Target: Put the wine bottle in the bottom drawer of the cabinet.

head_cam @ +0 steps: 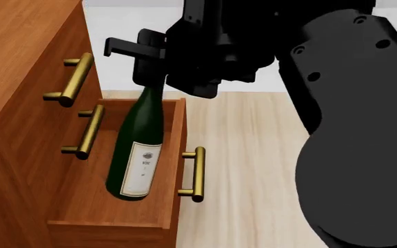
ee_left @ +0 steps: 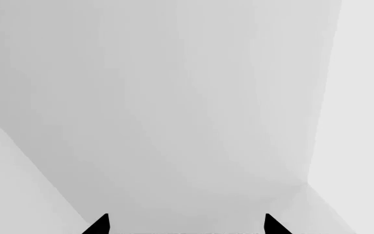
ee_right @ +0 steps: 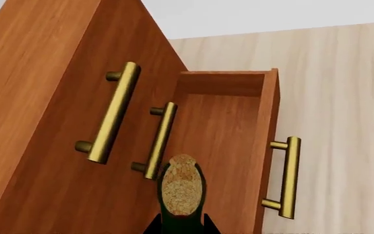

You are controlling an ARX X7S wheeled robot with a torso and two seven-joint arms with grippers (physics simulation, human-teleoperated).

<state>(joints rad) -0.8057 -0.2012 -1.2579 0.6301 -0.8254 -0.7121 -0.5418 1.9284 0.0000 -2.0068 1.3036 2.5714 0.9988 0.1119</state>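
**Bottle held over the open bottom drawer**

The wine bottle (head_cam: 138,150) is gripped at its neck by the right end effector (head_cam: 150,67) and is seen hanging inside the pulled-out bottom drawer (head_cam: 174,155) of the cabinet (head_cam: 19,62); whether its base touches the drawer floor cannot be told. The neck is hidden by the dark arm in the head view. In the right wrist view only the cork (ee_right: 180,184) and shoulder are shown (the fingers are cut off at the edge). The two upper drawers are seen shut. The left end effector (ee_left: 185,225) is shown only as two black tips, set apart, before a blank grey surface.
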